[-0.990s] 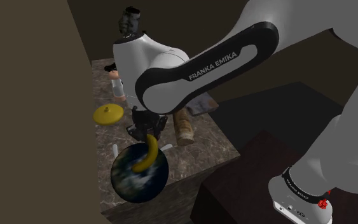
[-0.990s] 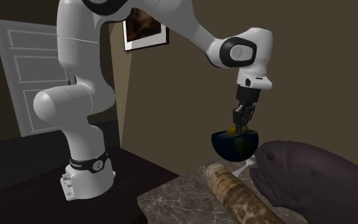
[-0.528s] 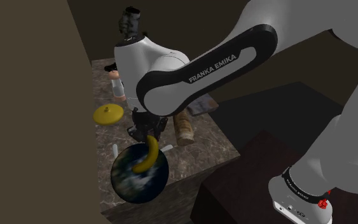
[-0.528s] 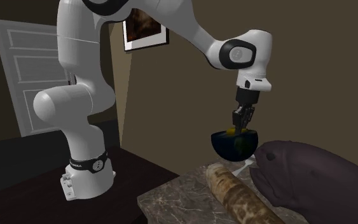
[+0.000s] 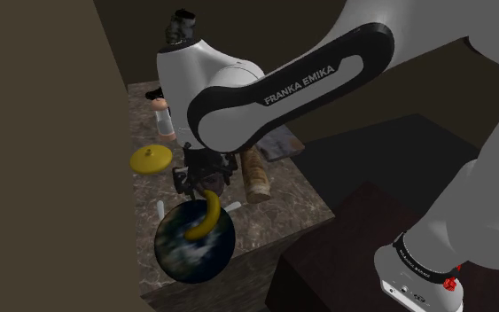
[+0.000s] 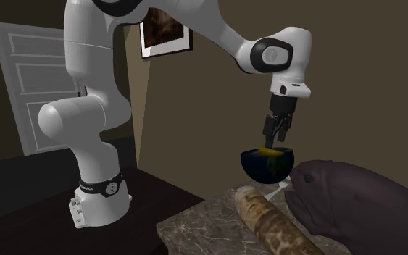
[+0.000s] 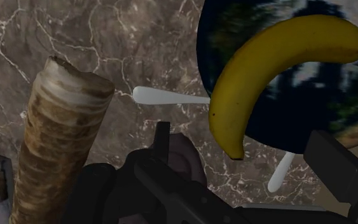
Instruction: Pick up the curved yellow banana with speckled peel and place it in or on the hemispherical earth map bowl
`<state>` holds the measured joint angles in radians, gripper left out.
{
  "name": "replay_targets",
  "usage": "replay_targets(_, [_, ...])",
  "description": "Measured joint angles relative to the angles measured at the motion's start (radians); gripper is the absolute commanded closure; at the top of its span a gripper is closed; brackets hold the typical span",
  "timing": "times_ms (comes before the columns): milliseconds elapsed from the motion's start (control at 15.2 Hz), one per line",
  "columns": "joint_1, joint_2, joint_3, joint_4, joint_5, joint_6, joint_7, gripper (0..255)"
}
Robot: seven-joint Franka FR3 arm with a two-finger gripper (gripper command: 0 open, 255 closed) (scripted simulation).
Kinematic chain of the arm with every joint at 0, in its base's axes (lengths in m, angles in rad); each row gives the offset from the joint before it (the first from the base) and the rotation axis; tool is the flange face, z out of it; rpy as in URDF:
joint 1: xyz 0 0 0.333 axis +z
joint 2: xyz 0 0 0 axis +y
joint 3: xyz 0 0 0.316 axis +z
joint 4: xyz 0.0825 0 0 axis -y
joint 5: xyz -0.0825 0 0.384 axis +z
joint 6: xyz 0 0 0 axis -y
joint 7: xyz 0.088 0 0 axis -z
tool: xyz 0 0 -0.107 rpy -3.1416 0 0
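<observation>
One banana (image 5: 205, 217), yellow, lies across the open top of the earth-map bowl (image 5: 185, 257) on the marble table (image 5: 283, 208).

Shoulder view: the banana's long axis runs from an upper end just below the end effector (image 5: 206, 183) down toward the view's lower left, its curve bowing right. The white forearm slants down-left and the hand points down at the bowl.

Second exterior view: the end effector hangs vertical just above the bowl's rim, fingers spread.

Wrist view: the fingers stand apart, gripping nothing. The banana's tapered tip points back between them, untouched, near a bark-textured log (image 7: 56, 140).
</observation>
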<state>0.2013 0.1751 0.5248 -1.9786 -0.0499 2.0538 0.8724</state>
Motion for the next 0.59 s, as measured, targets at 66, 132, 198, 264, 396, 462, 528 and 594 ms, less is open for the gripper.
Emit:
replay_targets(66, [0.002, -0.002, 0.002, 0.028, 0.002, -0.030, 0.002, 0])
replay_targets(132, [-0.001, -0.016, 0.003, 0.043, 0.010, -0.057, -0.005, 0])
replay_targets(198, [-0.002, -0.021, 0.003, 0.051, 0.012, -0.068, -0.007, 0])
replay_targets(264, [-0.002, -0.021, 0.003, 0.056, 0.013, -0.074, -0.007, 0])
replay_targets(396, [-0.003, -0.023, 0.003, 0.059, 0.014, -0.079, -0.009, 0])
replay_targets(462, [-0.003, -0.024, 0.003, 0.059, 0.015, -0.081, -0.009, 0])
replay_targets(528, [-0.003, -0.024, 0.003, 0.059, 0.015, -0.081, -0.009, 0])
replay_targets(594, [-0.003, -0.024, 0.003, 0.059, 0.015, -0.081, -0.009, 0])
